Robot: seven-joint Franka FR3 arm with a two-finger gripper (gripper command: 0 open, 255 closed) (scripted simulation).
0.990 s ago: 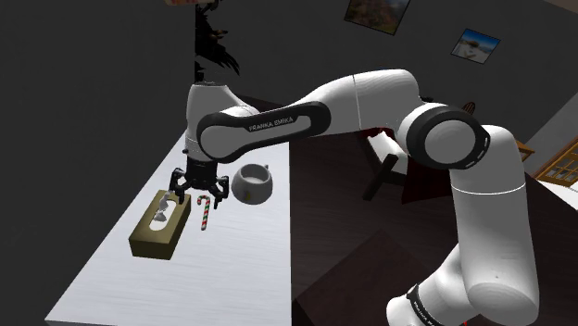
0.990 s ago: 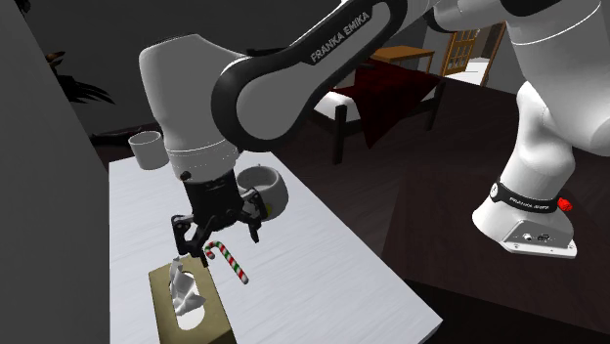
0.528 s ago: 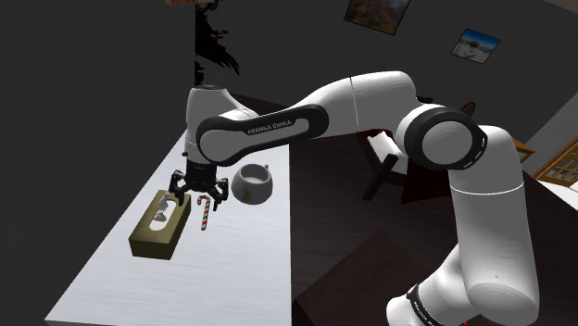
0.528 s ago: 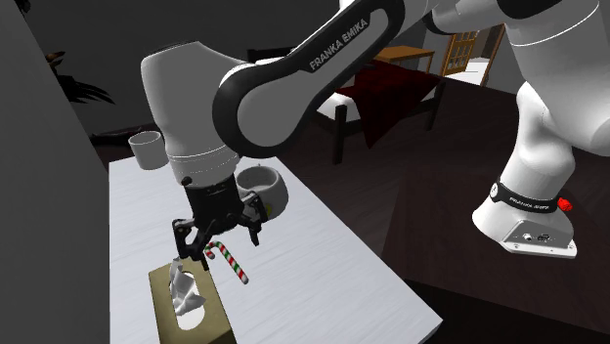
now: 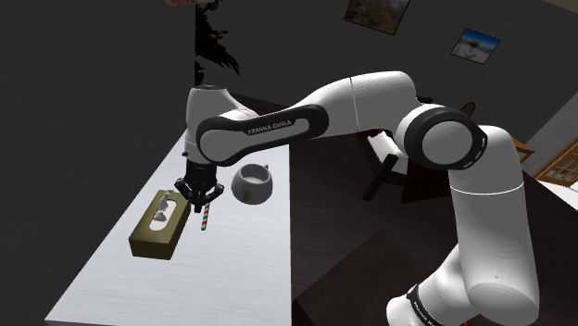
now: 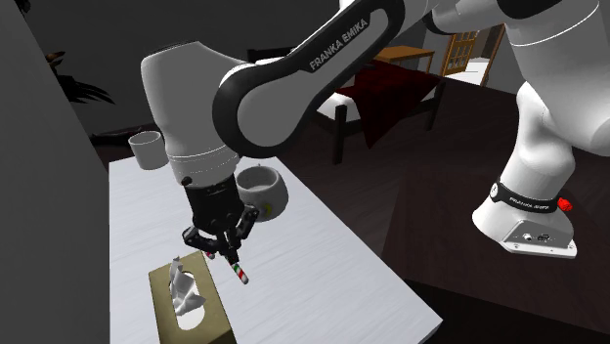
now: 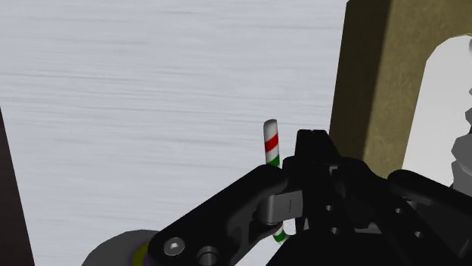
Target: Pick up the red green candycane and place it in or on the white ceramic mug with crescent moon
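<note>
Near the mug (image 5: pixel 252 185), box (image 5: pixel 153 246), seemingly tissue-filled.

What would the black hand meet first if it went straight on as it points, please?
Likely the pale grey tabletop, right beside the red, green and white striped candy cane.

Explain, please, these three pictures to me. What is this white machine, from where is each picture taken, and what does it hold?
It is a white robot arm on a stand. Its black end effector works like a two-finger hand. Two pictures come from cameras near the table; the third from a camera on the hand itself. On the table stand an olive tissue box and a round white mug. The end effector is shut on nothing, beside a red, white and green candy cane.
</note>
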